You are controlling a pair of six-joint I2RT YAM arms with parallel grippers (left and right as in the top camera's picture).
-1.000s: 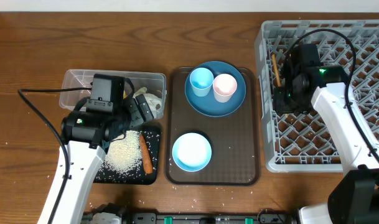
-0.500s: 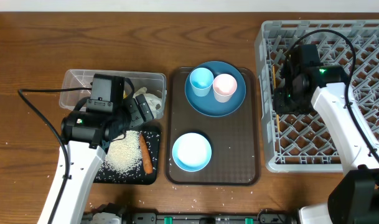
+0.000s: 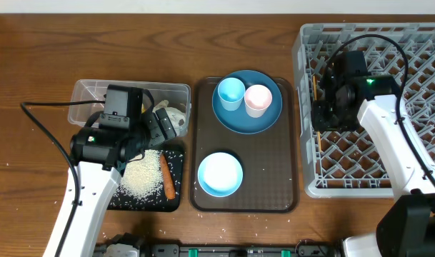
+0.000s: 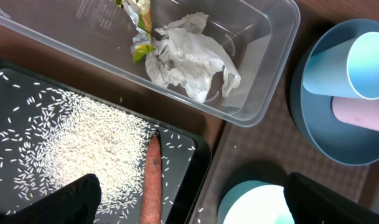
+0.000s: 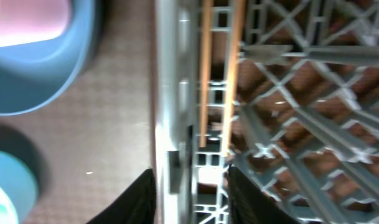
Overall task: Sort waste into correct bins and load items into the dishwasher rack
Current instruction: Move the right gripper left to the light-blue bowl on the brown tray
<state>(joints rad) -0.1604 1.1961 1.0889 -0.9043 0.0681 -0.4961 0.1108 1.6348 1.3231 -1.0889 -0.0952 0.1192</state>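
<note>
My left gripper (image 4: pixel 189 211) hangs open and empty over the black tray (image 4: pixel 195 155), which holds rice (image 4: pixel 83 143) and the carrot (image 4: pixel 153 180). The clear tub (image 4: pixel 270 68) holds the paper wad (image 4: pixel 189 59) and the green-yellow wrapper (image 4: pixel 139 28). The light blue cup (image 3: pixel 230 93) and pink cup (image 3: pixel 257 98) stand on the blue plate (image 3: pixel 263 121). The bowl (image 3: pixel 219 173) sits nearer the front. My right gripper (image 5: pixel 192 199) is open astride the left wall of the grey rack (image 3: pixel 417 71). Two chopsticks (image 5: pixel 206 74) lie inside the rack, just beyond its fingertips.
The plate, cups and bowl rest on a brown serving tray (image 3: pixel 274 178) between the bins and the rack. A few rice grains lie loose on the wooden table at the front left (image 3: pixel 103 232). The left arm's cable (image 3: pixel 46 107) loops over the table.
My right gripper has shifted slightly left, towards the serving tray. The left arm has not moved.
</note>
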